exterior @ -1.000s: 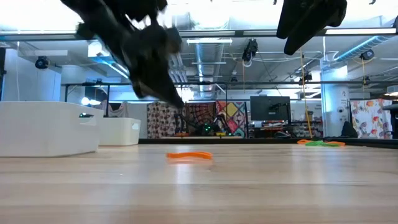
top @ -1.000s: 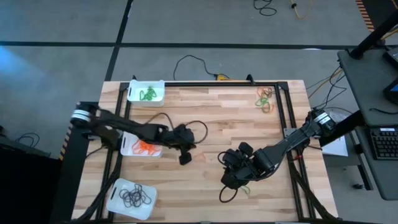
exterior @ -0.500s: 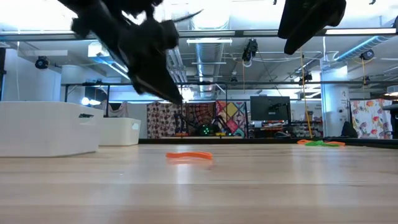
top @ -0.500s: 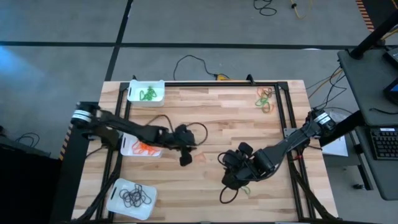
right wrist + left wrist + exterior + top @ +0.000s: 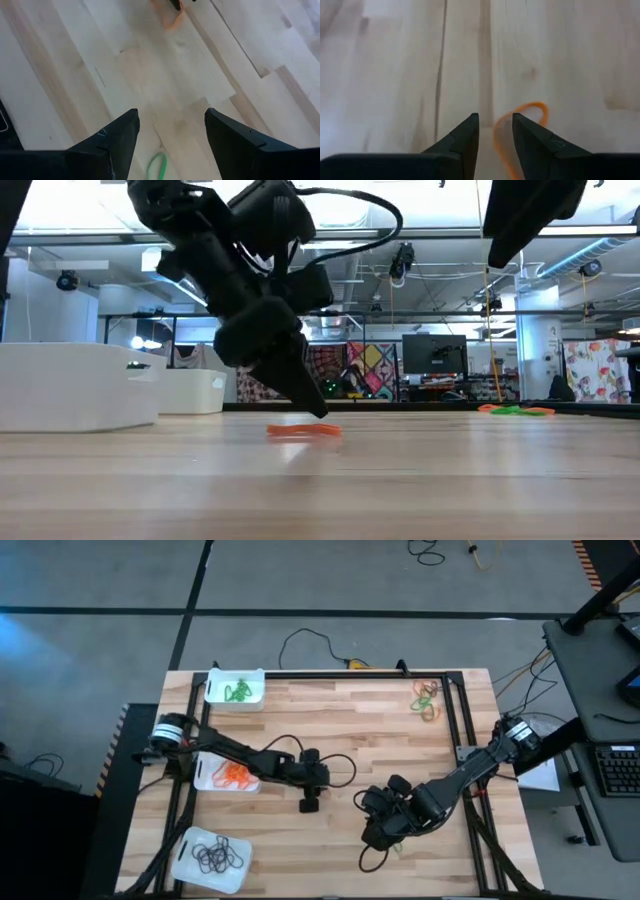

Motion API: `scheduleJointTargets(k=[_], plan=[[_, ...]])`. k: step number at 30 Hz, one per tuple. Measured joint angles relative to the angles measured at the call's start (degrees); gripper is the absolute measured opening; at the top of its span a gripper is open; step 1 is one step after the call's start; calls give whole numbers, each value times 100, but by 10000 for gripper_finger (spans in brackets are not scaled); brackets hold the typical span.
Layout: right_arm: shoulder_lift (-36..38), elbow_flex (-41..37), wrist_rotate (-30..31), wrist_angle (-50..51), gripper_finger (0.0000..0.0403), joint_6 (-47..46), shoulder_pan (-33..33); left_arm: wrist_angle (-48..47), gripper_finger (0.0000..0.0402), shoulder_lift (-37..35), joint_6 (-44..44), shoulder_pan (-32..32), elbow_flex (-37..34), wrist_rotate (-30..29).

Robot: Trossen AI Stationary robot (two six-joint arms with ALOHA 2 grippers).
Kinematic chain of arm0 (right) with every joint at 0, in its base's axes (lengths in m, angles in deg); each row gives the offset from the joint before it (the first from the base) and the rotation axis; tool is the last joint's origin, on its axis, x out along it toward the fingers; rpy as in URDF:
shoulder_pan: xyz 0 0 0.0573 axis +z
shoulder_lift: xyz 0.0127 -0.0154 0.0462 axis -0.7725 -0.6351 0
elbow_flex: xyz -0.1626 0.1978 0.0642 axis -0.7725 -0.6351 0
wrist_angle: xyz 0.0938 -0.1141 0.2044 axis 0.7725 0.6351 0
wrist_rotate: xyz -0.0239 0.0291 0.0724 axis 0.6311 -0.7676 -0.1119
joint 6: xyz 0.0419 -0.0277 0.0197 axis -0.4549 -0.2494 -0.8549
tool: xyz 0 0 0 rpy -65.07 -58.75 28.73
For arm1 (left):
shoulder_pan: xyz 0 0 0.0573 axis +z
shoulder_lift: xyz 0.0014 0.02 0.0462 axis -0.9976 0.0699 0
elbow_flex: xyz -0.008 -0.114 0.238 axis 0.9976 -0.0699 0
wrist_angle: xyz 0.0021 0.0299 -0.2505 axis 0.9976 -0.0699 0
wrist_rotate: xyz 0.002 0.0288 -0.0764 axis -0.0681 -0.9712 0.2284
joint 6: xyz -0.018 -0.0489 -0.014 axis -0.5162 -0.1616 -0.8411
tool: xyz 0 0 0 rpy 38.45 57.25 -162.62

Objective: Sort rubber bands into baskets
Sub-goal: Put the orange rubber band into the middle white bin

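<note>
Three white baskets sit along the table's nine o'clock side and each already holds one colour: the green basket (image 5: 236, 687) at about eleven o'clock, the orange basket (image 5: 228, 775) at nine, the black basket (image 5: 211, 857) at about seven. So much of the sorting looks done, though some bands are left loose.

The left gripper (image 5: 495, 137) is down near the middle of the table, its fingers parted a little with a loose orange band (image 5: 520, 120) lying on the wood between and just beyond the tips; it is not gripped yet. In the low view the same band (image 5: 303, 430) lies flat under the fingertips.

The right gripper (image 5: 170, 132) hangs at about five o'clock with its fingers spread wide and holding nothing; a green band (image 5: 157, 166) lies on the boards just below it.

A small mixed cluster (image 5: 427, 698) of orange and green bands waits at one o'clock, well apart from both arms
</note>
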Motion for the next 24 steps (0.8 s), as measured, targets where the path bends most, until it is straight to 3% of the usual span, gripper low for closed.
scheduleJointTargets(k=[4, 8, 15, 20, 24], plan=[[0, 0, 4, 8, 219, -33, 41, 71, 88, 235, -128, 5, -9, -146], [0, 0, 3, 20, 219, 30, 41, 152, 67, 459, -334, 28, 35, 73], [0, 0, 3, 200, 219, 121, 41, -212, 5, 523, -747, -191, 78, -36], [0, 0, 2, 291, 219, 207, 41, -971, 1, -70, -991, -205, 16, -174], [0, 0, 4, 290, 219, 374, 41, -2043, 0, -1091, -1189, -207, 117, -533]])
